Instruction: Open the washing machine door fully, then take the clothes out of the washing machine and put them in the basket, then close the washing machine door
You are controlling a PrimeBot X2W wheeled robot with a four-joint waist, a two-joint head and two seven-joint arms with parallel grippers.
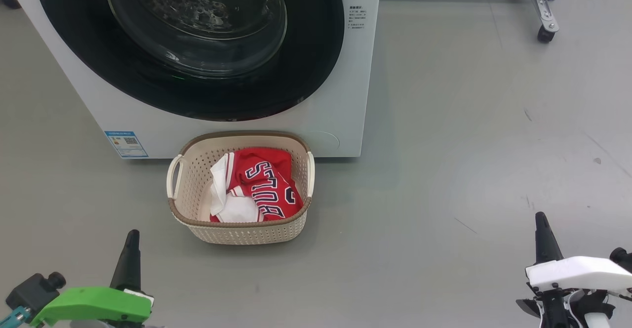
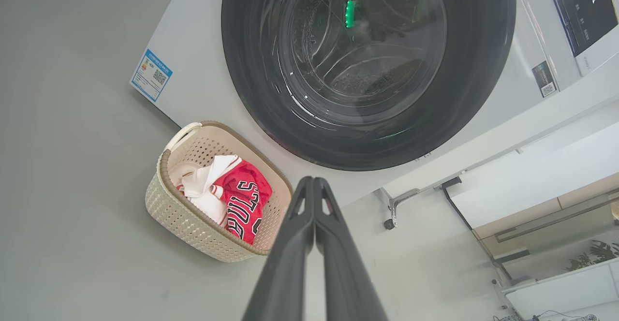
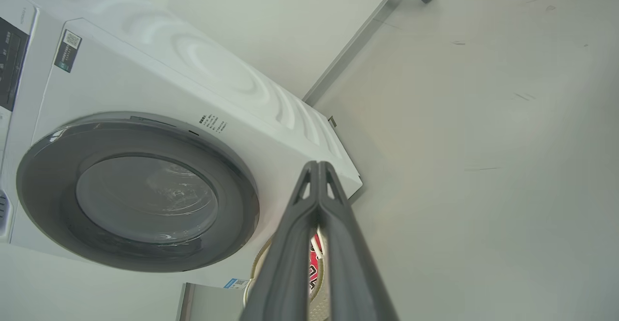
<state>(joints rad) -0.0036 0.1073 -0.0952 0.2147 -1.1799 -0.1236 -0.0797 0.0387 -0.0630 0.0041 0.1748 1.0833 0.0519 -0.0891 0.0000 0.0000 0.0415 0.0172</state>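
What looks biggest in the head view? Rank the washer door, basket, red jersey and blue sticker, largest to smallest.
1. washer door, though the top edge cuts it off
2. basket
3. red jersey, lying inside the basket
4. blue sticker, on the front of the washer
No two look close in size.

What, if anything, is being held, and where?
Nothing: the left gripper and right gripper both have jaws shut, empty; the red and white clothes lie in the cream perforated plastic basket.
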